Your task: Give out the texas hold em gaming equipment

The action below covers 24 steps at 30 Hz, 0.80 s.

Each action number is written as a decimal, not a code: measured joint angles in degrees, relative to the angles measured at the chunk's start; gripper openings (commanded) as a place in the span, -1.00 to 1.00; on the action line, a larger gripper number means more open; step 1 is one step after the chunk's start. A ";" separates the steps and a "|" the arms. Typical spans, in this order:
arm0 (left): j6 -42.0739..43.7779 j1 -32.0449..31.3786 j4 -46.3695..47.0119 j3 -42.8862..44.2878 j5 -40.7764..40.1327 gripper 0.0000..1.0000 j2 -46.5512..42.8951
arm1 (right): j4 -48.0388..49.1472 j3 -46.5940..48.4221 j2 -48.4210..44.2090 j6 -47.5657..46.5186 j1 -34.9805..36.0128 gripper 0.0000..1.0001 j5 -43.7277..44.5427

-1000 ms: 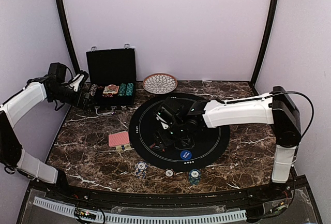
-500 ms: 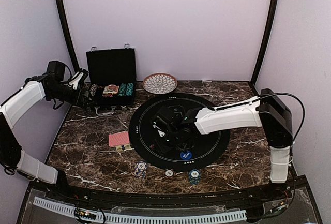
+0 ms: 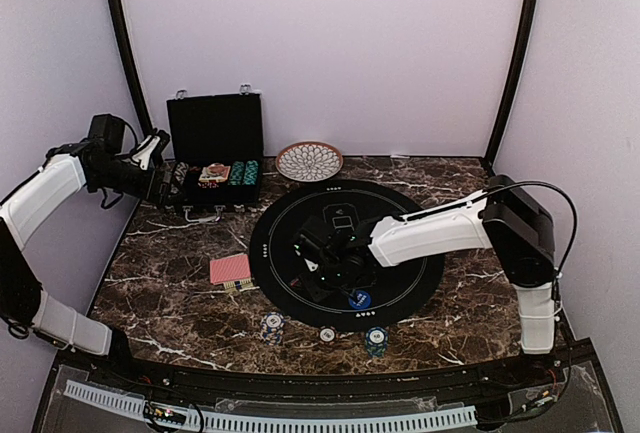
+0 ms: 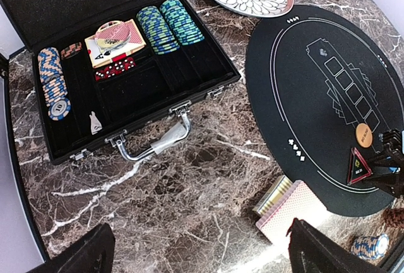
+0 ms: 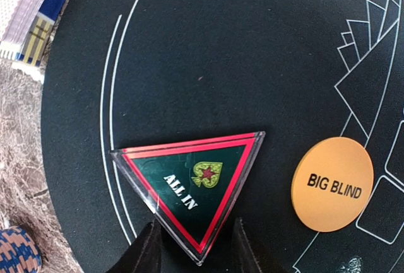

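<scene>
The red triangle marker [image 5: 192,185], lettered ALL IN, lies flat on the black round mat [image 5: 208,46]. My right gripper [image 5: 196,224] is open around its lower corner, one finger to each side. The orange button disc [image 5: 332,183] lies just right of it. In the top view the right gripper [image 3: 320,258] is over the mat's near-left part, with the blue disc [image 3: 360,299] close by. Red-backed cards [image 3: 230,269] lie left of the mat. Three chip stacks [image 3: 271,326] sit along the mat's front edge. My left gripper [image 4: 202,261] is open and empty, high above the marble.
The open black case [image 4: 126,90] at the back left holds rows of chips [image 4: 169,26], dice and a card box. The patterned dish [image 3: 309,161] stands behind the mat. The table's left wall is close to the left arm [image 3: 50,193].
My right gripper has moved left across the mat toward its near-left edge. The left arm has barely shifted.
</scene>
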 measured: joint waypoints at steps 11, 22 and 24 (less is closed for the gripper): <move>-0.52 0.00 0.00 0.11 1.11 0.97 -1.07 | -0.55 3.39 2.56 0.31 0.00 -0.50 2.05; -0.37 0.00 -0.04 0.11 1.49 0.97 -1.27 | -0.85 14.60 10.40 -0.17 -0.22 -0.72 5.55; -0.33 0.00 -0.07 0.11 1.49 0.98 -1.33 | -1.03 17.51 12.28 0.13 -0.48 -0.73 5.92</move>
